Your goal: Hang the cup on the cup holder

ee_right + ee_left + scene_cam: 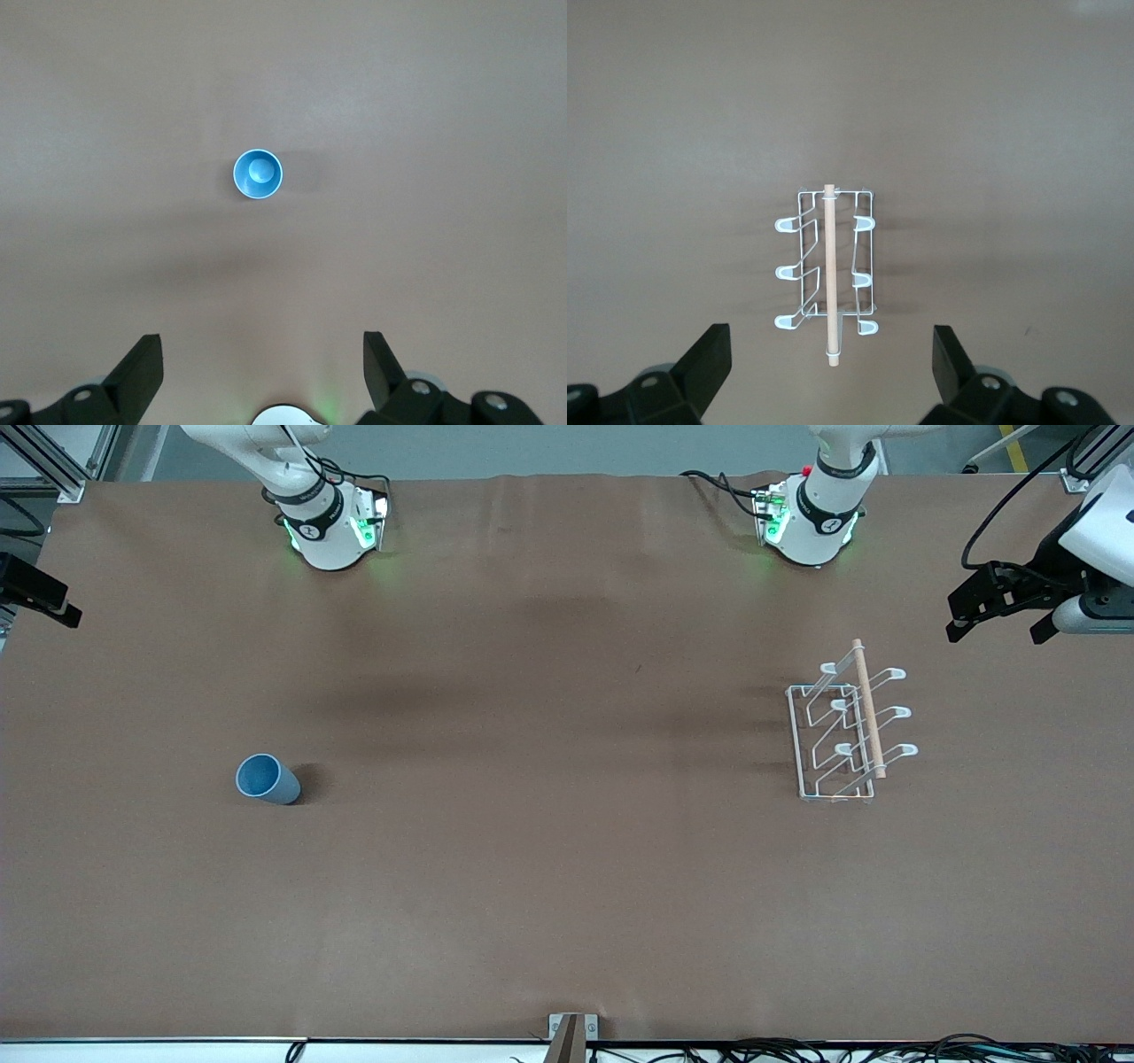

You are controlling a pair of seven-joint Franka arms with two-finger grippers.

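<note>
Left gripper point(829, 363) raised high, pointing straight down over the cup holder point(846, 731), jaws spread wide, empty. Right gripper point(261, 363) likewise raised, pointing down above the cup point(266, 779), jaws spread, empty. Cup upright on the brown surface point(549, 868) toward the right arm's end, well apart from the holder toward the left arm's end.

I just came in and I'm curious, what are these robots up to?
Nothing is being held yet. A blue cup stands upright on the table toward the right arm's end, and a white cup holder sits toward the left arm's end. The right pincer hangs open high over the cup, and the left pincer hangs open high over the cup holder.
</note>
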